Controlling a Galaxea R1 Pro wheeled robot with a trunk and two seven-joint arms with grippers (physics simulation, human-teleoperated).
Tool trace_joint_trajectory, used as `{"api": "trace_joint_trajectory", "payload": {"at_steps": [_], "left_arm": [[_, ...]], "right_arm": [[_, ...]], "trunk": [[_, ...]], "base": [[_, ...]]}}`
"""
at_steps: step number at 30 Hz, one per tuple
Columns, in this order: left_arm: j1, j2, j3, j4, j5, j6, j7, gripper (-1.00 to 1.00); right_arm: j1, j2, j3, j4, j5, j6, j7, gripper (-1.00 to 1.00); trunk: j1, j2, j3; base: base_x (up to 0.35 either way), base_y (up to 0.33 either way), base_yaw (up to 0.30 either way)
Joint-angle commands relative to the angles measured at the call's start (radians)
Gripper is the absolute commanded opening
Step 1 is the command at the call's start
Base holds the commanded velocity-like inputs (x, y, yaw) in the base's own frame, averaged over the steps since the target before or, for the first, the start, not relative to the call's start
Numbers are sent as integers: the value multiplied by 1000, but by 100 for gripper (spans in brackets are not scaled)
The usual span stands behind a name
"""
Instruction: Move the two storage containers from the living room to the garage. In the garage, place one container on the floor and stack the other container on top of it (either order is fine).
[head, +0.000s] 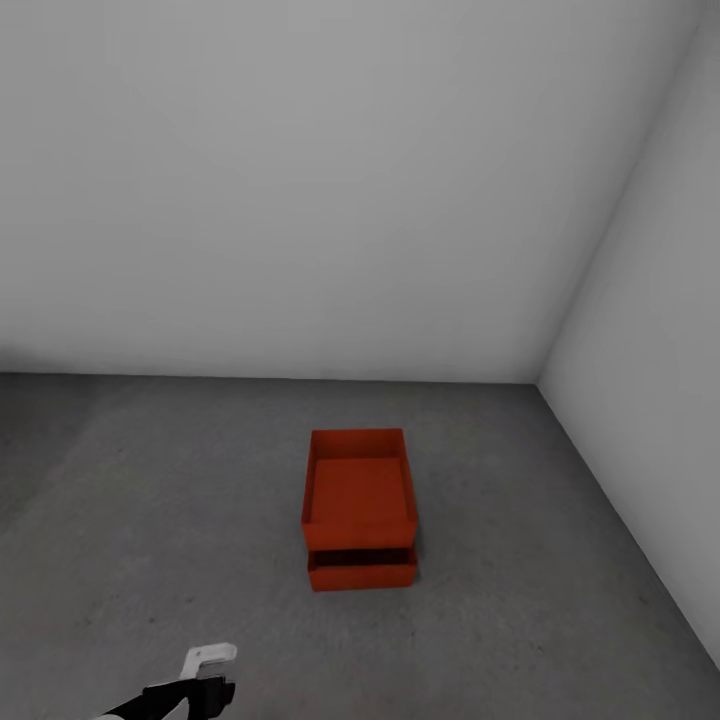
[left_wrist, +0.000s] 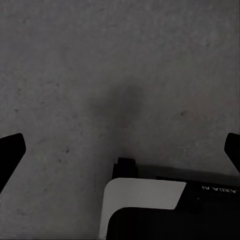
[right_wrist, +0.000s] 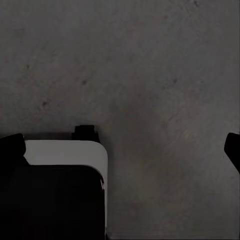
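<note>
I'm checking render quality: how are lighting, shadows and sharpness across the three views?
Head view: even, soft light on white walls, the stacked storage containers sharp, with only a faint shadow on the floor. Left wrist view: dim, with a blurry dark smudge on the concrete. Right wrist view: equally dim and grainy, without glare.

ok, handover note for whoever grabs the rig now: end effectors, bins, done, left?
Left end effector: open, empty, above bare grey floor.
Right end effector: open, empty, also over floor.
Bins: upper storage container sits on the lower storage container, near the corner of the white walls. The upper one is set back, so the lower one's front edge sticks out.
Done: both delivered and stacked.
Left: apparently nothing; maybe square up the stack.
</note>
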Motion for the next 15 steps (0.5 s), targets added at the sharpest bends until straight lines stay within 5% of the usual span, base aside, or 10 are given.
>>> {"api": "trace_joint_trajectory", "payload": {"at_steps": [1, 15], "left_arm": [[11, 0, -1, 0, 11, 4, -2, 100], [116, -1, -2, 1, 9, -8, -2, 100]], "right_arm": [[16, 1, 9, 2, -11, -6, -3, 100], [166, 5, 7, 4, -22, -14, -3, 100]], "trunk": [[0, -1, -1], [0, -1, 0]], "base": [[0, 0, 0], [0, 0, 0]]}}
